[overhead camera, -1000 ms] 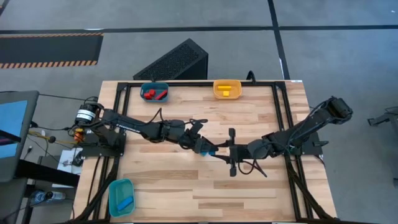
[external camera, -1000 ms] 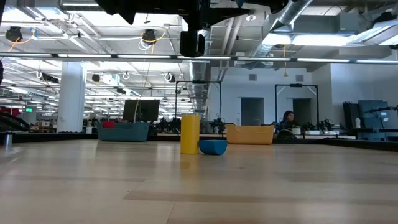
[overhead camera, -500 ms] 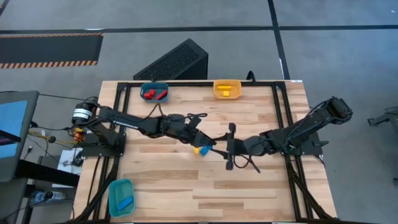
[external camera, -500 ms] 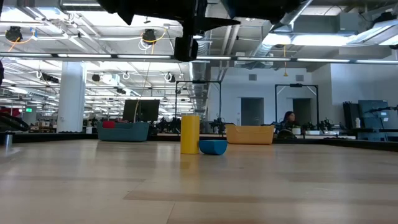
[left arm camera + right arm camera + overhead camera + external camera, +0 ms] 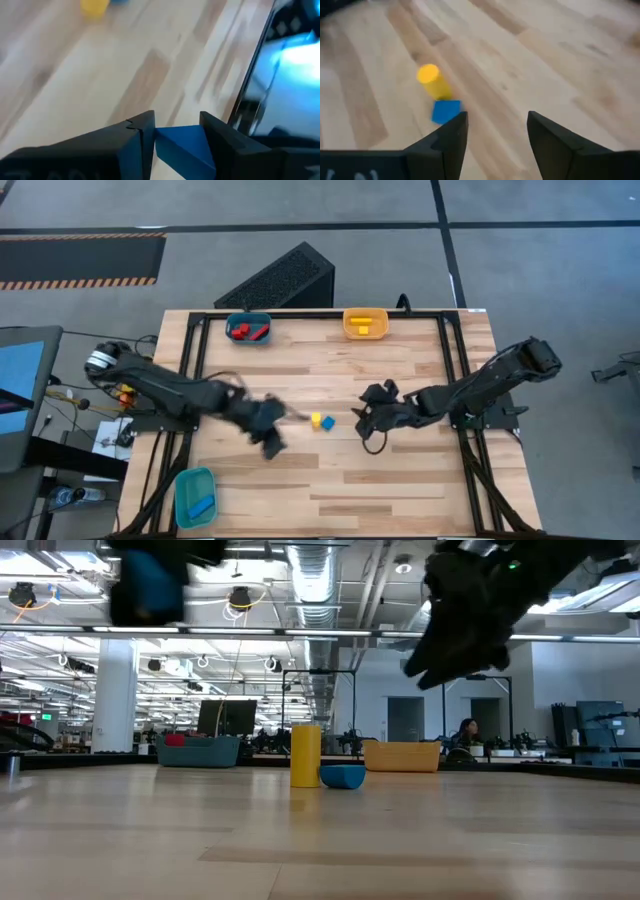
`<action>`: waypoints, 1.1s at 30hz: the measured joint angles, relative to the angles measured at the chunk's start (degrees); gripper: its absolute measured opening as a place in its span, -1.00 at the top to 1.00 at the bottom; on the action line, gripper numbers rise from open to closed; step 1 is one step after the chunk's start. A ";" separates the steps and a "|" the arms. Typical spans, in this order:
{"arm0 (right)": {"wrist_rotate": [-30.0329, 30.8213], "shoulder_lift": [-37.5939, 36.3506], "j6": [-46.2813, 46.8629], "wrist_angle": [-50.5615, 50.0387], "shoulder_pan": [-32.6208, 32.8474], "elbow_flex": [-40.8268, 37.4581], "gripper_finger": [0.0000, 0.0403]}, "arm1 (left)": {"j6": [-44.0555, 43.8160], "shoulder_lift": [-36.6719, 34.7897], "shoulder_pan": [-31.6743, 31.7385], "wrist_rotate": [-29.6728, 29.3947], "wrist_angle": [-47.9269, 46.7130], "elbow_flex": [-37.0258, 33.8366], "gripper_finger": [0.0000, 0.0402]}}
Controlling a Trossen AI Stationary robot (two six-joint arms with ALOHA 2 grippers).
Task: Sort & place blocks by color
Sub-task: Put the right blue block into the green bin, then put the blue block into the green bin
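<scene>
The table (image 5: pixel 400 480), a pale wooden top in a black frame, is carrying three bins and the two arms. At its far edge a teal bin (image 5: pixel 249 328) is holding red blocks (image 5: pixel 248 331), and beside it an orange bin (image 5: pixel 365 324) is holding yellow blocks (image 5: pixel 366 327). At the near left corner a second teal bin (image 5: pixel 195 497) is holding a blue bar (image 5: pixel 202 507).

The left arm (image 5: pixel 180 390) is reaching from the left side of the table toward its middle, with the left gripper (image 5: pixel 270 442) hanging above the wood left of centre, between the middle of the table and the near-left bin. In the left wrist view its fingers (image 5: pixel 142 130) are clamped narrowly on a blue block (image 5: pixel 185 147), which is filling the gap between them and is lifted clear of the table.

The right arm (image 5: pixel 500 380) is stretching in from the right side, and the right gripper (image 5: pixel 373 420) is hovering just right of centre. Its fingers (image 5: pixel 452 132) are standing apart with nothing between them.

Near the middle of the table, between the two grippers, a yellow cylinder (image 5: pixel 316 420) is standing upright with a small blue piece (image 5: pixel 327 423) touching it on the right. The low view is showing the same pair, the cylinder taller and the blue piece low and rounded at its foot. The right wrist view is showing both just beyond the right gripper's fingertips, apart from them.
</scene>
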 joint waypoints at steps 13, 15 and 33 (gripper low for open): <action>-5.36 16.81 -4.67 22.70 -1.96 0.20 -0.16 | -23.02 -2.50 -34.43 -6.13 -19.36 -2.27 0.44; -6.49 19.00 -8.35 23.88 -2.18 0.95 -0.21 | -24.44 -1.49 -36.65 -6.08 -21.31 -2.27 0.39; -15.44 29.33 -14.56 14.96 -6.23 11.19 -0.19 | -27.37 4.29 -41.51 -5.85 -26.13 -2.27 -0.05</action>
